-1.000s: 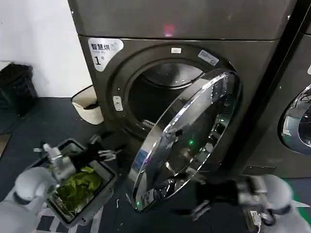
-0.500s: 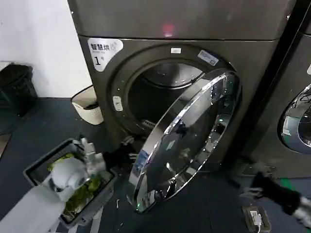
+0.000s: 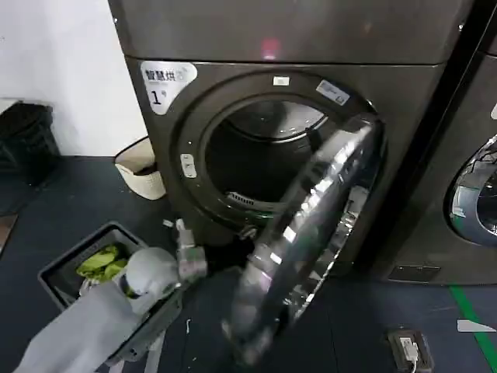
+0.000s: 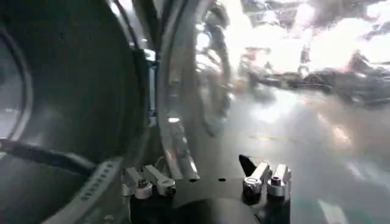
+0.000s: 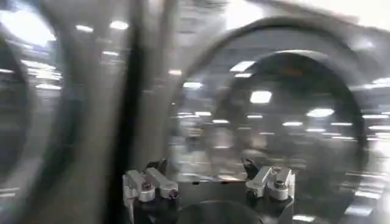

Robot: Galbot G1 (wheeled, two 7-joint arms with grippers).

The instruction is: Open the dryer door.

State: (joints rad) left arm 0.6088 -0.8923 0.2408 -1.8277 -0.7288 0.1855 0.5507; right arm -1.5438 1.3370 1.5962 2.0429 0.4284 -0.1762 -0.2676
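Dark floor [image 3: 70, 194] before a white wall, two grey front-loading machines side by side; landmark: the grey dryer labelled "1" [image 3: 279, 140].

Item 1: large round porthole dryer door [image 3: 311, 241], wide mirror-chrome ring around dark tinted glass. It hangs from the right side of the dryer's opening, swung well out and nearly edge-on to the head camera. The round drum opening [image 3: 260, 163] is exposed.

Item 2: left gripper [image 4: 206, 181], black with silver fingertips, fingers spread and holding nothing, low in front of the dryer, just beside the door's free chrome edge. Contact with the door cannot be told.

Item 3: right gripper [image 5: 208, 182], fingers likewise spread and empty, facing blurred chrome and glass reflections.

Item 4: grey rectangular crate of green cloth [image 3: 97, 264], on the floor left of the dryer, beside the left arm.

Item 5: cream bin [image 3: 140, 167], against the dryer's left side.

Task status, judged: door unlatched and about half open; a large part of the swing appears to be left.
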